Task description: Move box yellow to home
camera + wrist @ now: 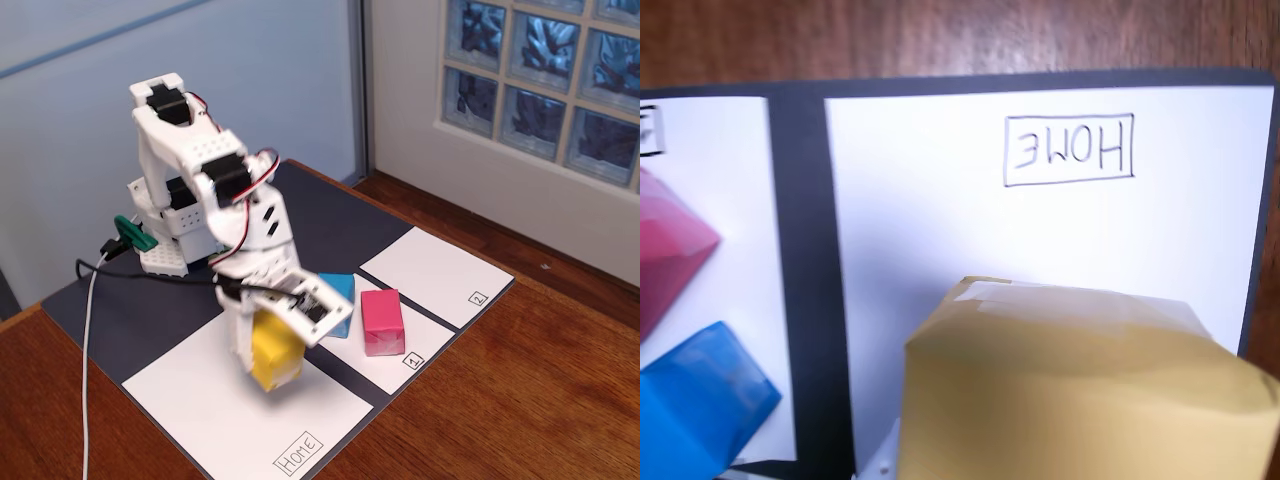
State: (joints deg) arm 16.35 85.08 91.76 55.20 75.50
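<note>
The yellow box (274, 350) is held in my gripper (268, 352) over the large white Home sheet (215, 415); I cannot tell whether it touches the paper. In the wrist view the yellow box (1080, 390) fills the lower right, its taped end up, with the Home sheet (940, 200) and its boxed label beyond it. My fingers are hidden behind the box in the wrist view. The gripper is shut on the yellow box.
A blue block (340, 300) and a pink block (382, 322) stand on the smaller sheet marked 1 (415, 350), right of the gripper. The sheet marked 2 (435, 275) lies farther right. The dark mat (320, 215) lies on a wooden table (520, 400).
</note>
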